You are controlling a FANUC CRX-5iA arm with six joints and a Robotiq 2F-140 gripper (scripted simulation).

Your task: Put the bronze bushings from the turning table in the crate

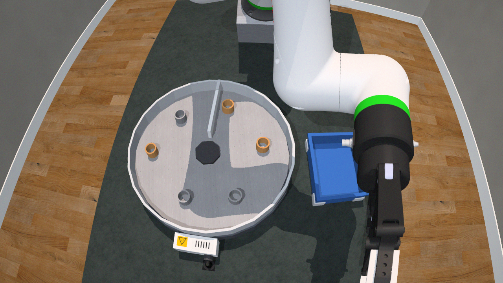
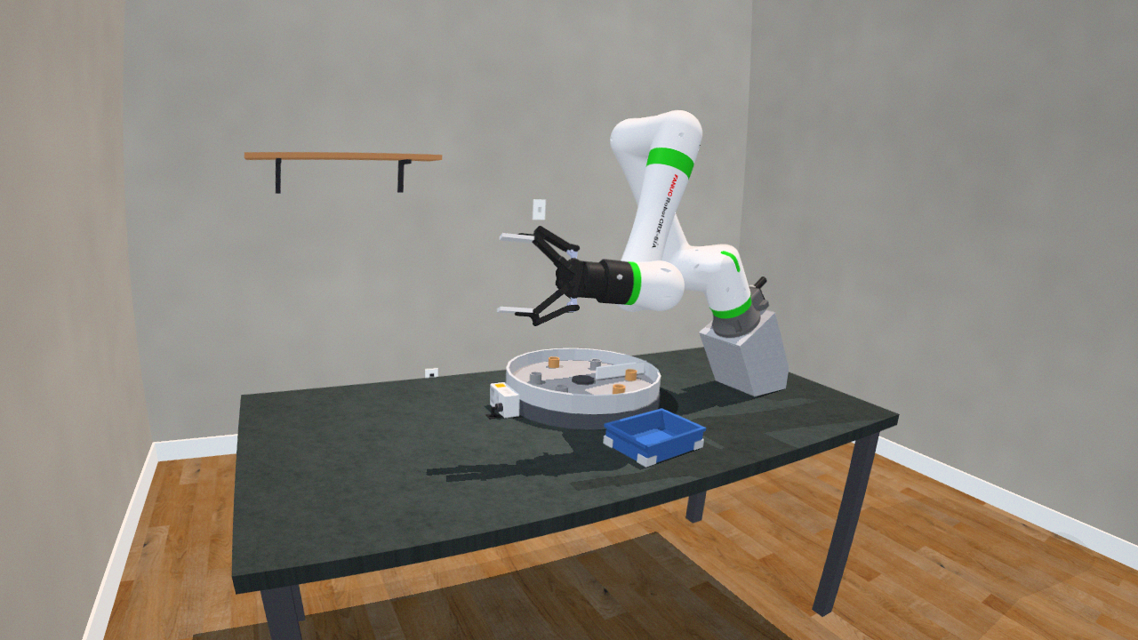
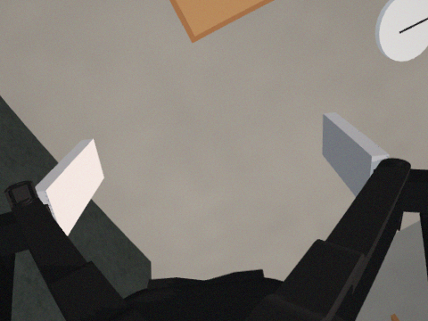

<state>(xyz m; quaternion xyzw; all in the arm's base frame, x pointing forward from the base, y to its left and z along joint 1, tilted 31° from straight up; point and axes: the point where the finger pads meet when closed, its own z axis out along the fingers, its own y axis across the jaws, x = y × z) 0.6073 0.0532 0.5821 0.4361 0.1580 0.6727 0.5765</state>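
Observation:
My gripper (image 2: 500,273) (image 3: 209,146) is open and empty, level, high above the table; its tips leave the overhead view. Three bronze bushings stand on the turning table (image 1: 205,230) (image 2: 589,403): one right of the divider (image 1: 228,110) (image 2: 629,374), one at the right near the crate side (image 1: 262,149) (image 2: 618,388), one at the far left (image 1: 152,155) (image 2: 553,363). Three steel bushings stand there too: upper left (image 1: 180,120) (image 2: 595,364), lower left (image 1: 184,202) (image 2: 535,379), lower right (image 1: 234,201) (image 2: 561,388). The blue crate (image 1: 311,165) (image 2: 676,444) shows no bushing; the arm hides its right part overhead.
A pale divider (image 1: 213,111) (image 2: 621,371) runs inward from the turning table's rim to near the black hub (image 1: 207,152) (image 2: 583,380). A white box (image 1: 195,243) (image 2: 504,400) sits at the rim. A wall shelf (image 2: 341,156) is in the background.

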